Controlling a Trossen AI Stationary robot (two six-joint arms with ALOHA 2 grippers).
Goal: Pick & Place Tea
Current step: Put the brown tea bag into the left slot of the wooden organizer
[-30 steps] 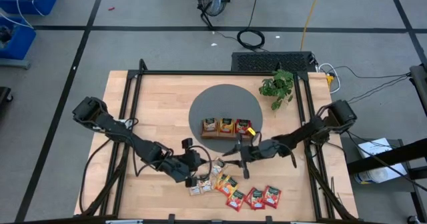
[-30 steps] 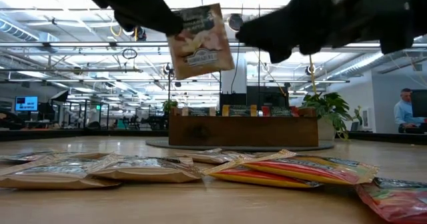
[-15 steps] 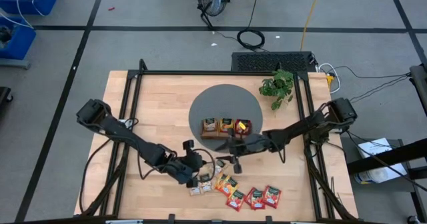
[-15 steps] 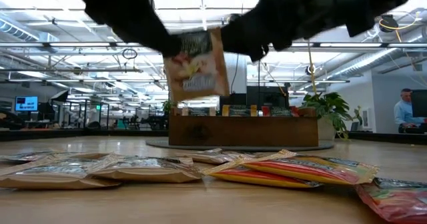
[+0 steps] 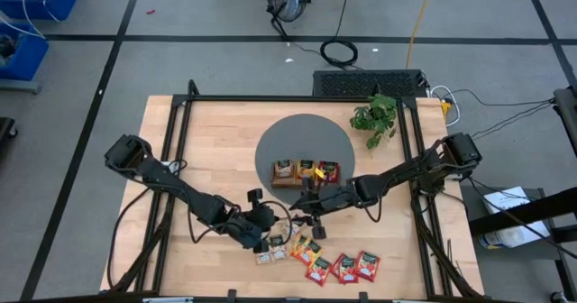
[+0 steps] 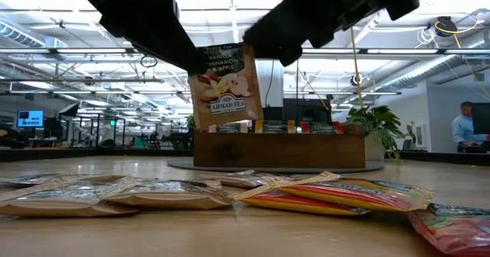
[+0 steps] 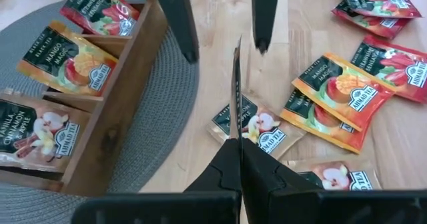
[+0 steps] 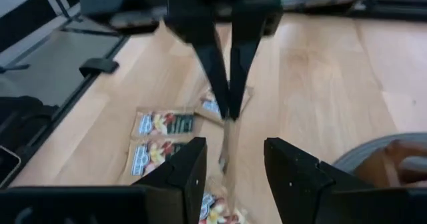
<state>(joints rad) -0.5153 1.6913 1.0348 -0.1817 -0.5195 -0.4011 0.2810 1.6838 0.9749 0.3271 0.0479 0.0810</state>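
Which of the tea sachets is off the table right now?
The cream vanilla-cinnamon-apple sachet, pinched by its dark top edge in the left claw and hanging upright in the air. All the other sachets lie flat on the table or sit in the wooden tray.

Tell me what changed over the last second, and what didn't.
The right gripper moved a little closer to the left gripper, and its open jaws now straddle the vanilla-cinnamon-apple sachet that hangs there. The left gripper stayed shut on that sachet, holding it above the table. The loose sachets on the wood and those in the tray did not move.
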